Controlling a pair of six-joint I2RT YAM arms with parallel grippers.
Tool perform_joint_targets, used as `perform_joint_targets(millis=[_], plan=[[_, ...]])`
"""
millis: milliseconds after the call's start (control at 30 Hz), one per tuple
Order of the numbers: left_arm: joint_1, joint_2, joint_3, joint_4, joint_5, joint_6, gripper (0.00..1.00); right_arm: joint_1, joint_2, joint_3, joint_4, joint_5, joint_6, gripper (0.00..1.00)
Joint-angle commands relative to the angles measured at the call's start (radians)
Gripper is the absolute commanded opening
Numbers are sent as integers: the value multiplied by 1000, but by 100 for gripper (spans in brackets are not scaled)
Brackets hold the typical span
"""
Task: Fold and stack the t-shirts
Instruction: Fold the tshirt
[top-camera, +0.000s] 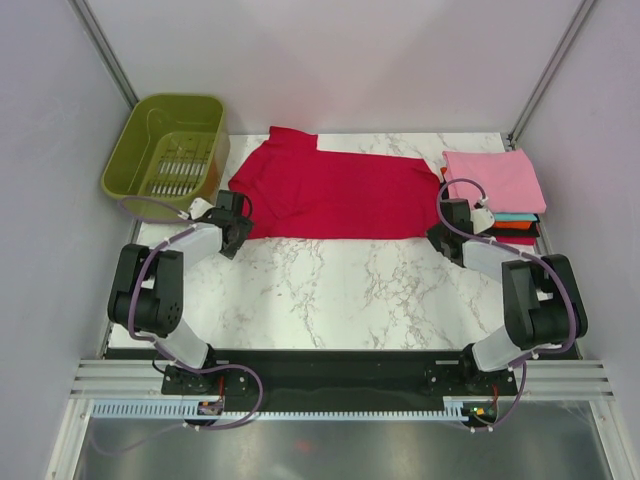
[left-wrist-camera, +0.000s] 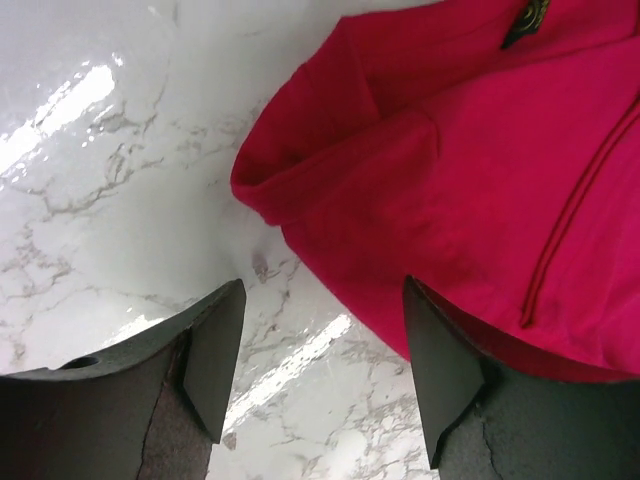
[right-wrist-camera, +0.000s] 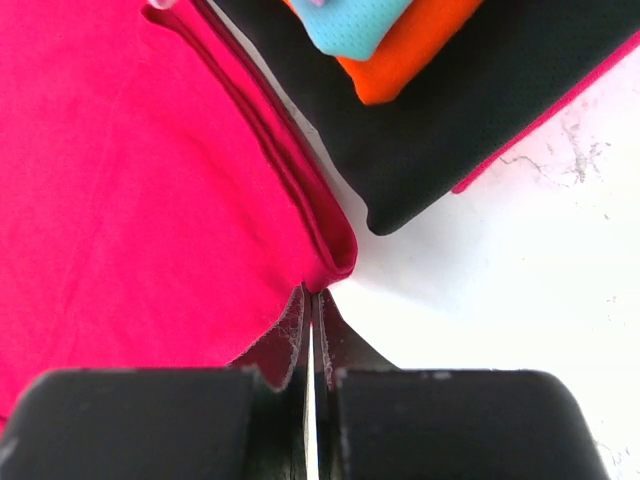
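Marble-patterned table top (top-camera: 330, 290), white with grey veins, carries everything shown. Nearest on the left, my left gripper (left-wrist-camera: 322, 300) stands with its jaws apart over bare marble, its right finger (left-wrist-camera: 450, 370) overlapping the near left edge of the crimson t-shirt (top-camera: 340, 190). Nearest on the right, my right gripper (right-wrist-camera: 312, 300) has its jaws pressed together, the tips touching the near right corner of the same shirt's doubled hem; whether any cloth is caught between them I cannot tell. The crimson t-shirt lies spread flat across the middle of the table, one sleeve (left-wrist-camera: 330, 170) folded in at the left. A small dark label (left-wrist-camera: 525, 18) sits at its neck; its writing cannot be read. Just right of the shirt stands a folded stack: pink t-shirt (top-camera: 495, 180) on top, then teal t-shirt (right-wrist-camera: 360, 25), orange t-shirt (right-wrist-camera: 405, 55), black t-shirt (right-wrist-camera: 480, 110) and red t-shirt (right-wrist-camera: 540, 140). Far left, an olive-green basket (top-camera: 170, 145).
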Motion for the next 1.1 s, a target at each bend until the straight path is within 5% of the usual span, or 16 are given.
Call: perform_joint_targets(millis=[0,133,333,433,467,1067], plan=[[14,-1,-28,93,-66,-50,72,4,-42,-10,-2,12,4,0],[31,14,-56,177,-59,-58,68,3,-48,-11,-5,15,3,0],[109,110,-31,151,18,-105,49,4,-72,-19,-17,29,4,0],[146,127,-39,154,66,-112,21,3,-108,-33,-20,49,6,0],[146,117,-42,154,73,-109,2,1,-123,-39,-20,57,7,0],[43,-140,-120,27,144,-116,2,-2,-226,-39,-85,80,-7,0]])
